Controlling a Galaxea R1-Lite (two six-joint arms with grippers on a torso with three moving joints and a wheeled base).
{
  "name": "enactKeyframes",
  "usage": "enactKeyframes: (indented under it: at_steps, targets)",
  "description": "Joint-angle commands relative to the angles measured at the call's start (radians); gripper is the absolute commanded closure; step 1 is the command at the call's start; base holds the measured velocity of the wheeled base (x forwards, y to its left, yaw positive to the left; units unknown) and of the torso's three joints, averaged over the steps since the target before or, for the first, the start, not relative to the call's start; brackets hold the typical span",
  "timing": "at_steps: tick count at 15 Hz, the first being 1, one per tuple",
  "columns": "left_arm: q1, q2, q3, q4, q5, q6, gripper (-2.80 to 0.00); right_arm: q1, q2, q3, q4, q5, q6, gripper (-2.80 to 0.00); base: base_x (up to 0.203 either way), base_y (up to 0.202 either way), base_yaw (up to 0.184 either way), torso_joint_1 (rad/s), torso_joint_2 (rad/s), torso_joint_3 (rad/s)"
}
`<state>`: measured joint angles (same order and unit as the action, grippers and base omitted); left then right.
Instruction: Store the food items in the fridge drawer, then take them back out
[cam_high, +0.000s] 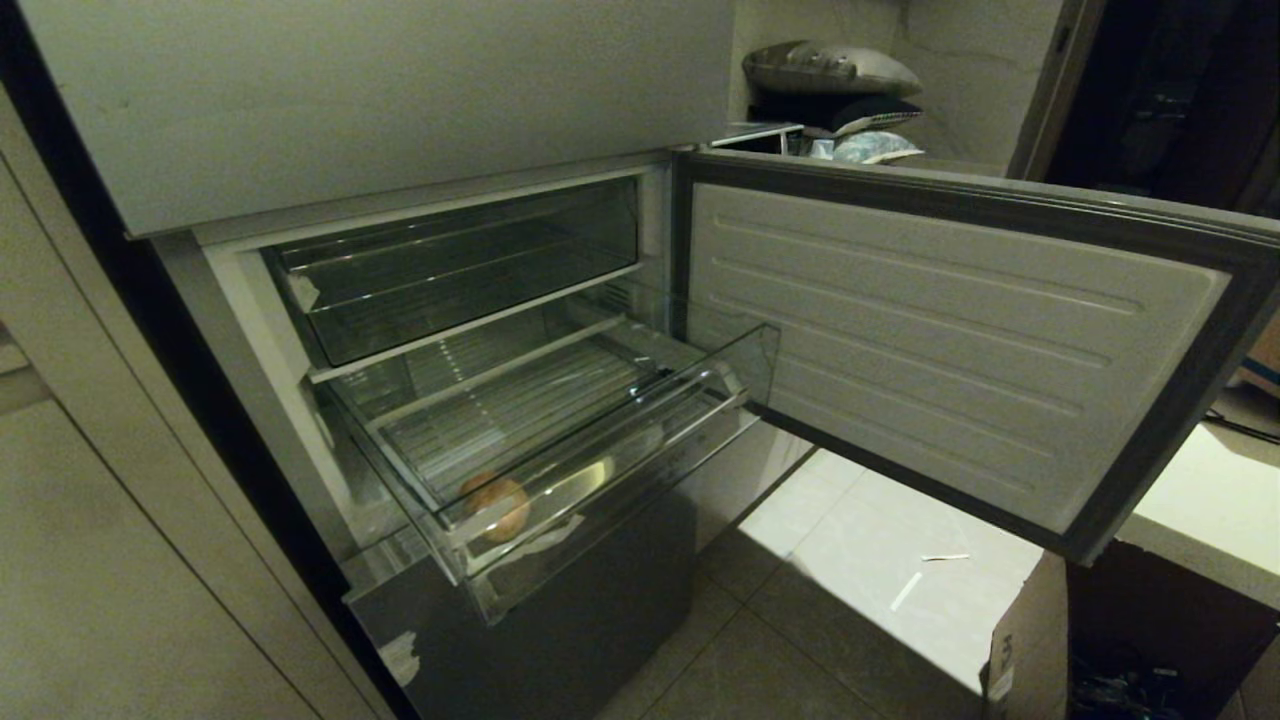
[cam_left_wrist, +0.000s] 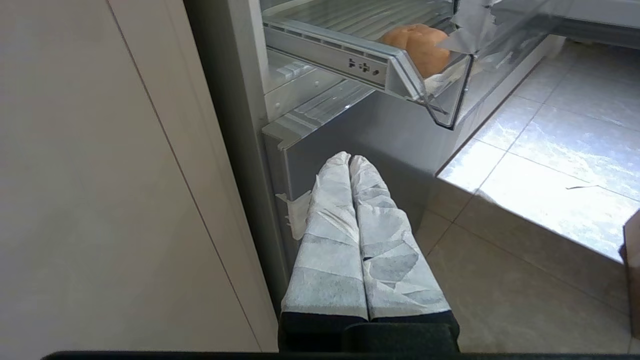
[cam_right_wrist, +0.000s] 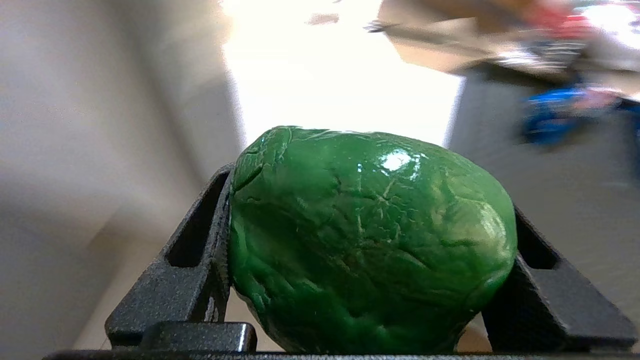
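Head view: fridge drawer (cam_high: 560, 440), clear plastic with ribbed floor, pulled out of the lower compartment; one round orange-tan food item (cam_high: 495, 506) lying at its front left corner, against the stepped front lip. Darker clear bin (cam_high: 455, 270) on the shelf above. Compartment door (cam_high: 950, 350) swung wide open to the right. Tiled floor (cam_high: 850, 580) below, cardboard box (cam_high: 1030, 640) at lower right. Neither arm visible here.

Left wrist view: left gripper (cam_left_wrist: 350, 160), fingers wrapped in white tape, pressed together and holding nothing, low in front of the grey steel panel (cam_left_wrist: 350, 135) beneath the drawer. Orange-tan item (cam_left_wrist: 417, 45) inside the drawer corner, above and well apart from the fingertips. Whitish tape scrap (cam_left_wrist: 472, 25) on the drawer front.

Right wrist view: right gripper (cam_right_wrist: 370, 240), black jaws spread wide and clamped on a glossy green food item (cam_right_wrist: 370, 235), wrinkled and rounded, filling the gap between them. Background blurred; drawer not discernible here.
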<state>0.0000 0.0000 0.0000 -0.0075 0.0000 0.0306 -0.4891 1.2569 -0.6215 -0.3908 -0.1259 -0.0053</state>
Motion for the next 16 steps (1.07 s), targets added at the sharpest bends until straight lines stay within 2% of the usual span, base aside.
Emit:
enactKeyframes:
  at_steps: [1,4,8,11,14,16]
  targets:
    - [0.000,0.000,0.000,0.000,0.000,0.000,0.00,-0.172,0.190,-0.022,-0.121,0.011,-0.002,0.00,0.000,0.000,0.000,0.000,0.00,0.000]
    - [0.000,0.000,0.000,0.000,0.000,0.000,0.00,-0.360,0.243,-0.054,-0.144,0.109,-0.016,0.00,0.000,0.000,0.000,0.000,0.00,0.000]
    - [0.000,0.000,0.000,0.000,0.000,0.000,0.00,-0.494,0.359,-0.090,-0.159,0.196,-0.020,0.00,0.000,0.000,0.000,0.000,0.00,0.000]
    - [0.000,0.000,0.000,0.000,0.000,0.000,0.00,-0.528,0.478,-0.093,-0.283,0.273,-0.019,0.00,0.000,0.000,0.000,0.000,0.00,0.000]
    - [0.000,0.000,0.000,0.000,0.000,0.000,0.00,-0.530,0.606,-0.086,-0.479,0.323,-0.020,0.00,0.000,0.000,0.000,0.000,0.00,0.000]
    - [0.000,0.000,0.000,0.000,0.000,0.000,0.00,-0.519,0.657,-0.093,-0.556,0.353,-0.024,0.00,0.000,0.000,0.000,0.000,0.00,0.000]
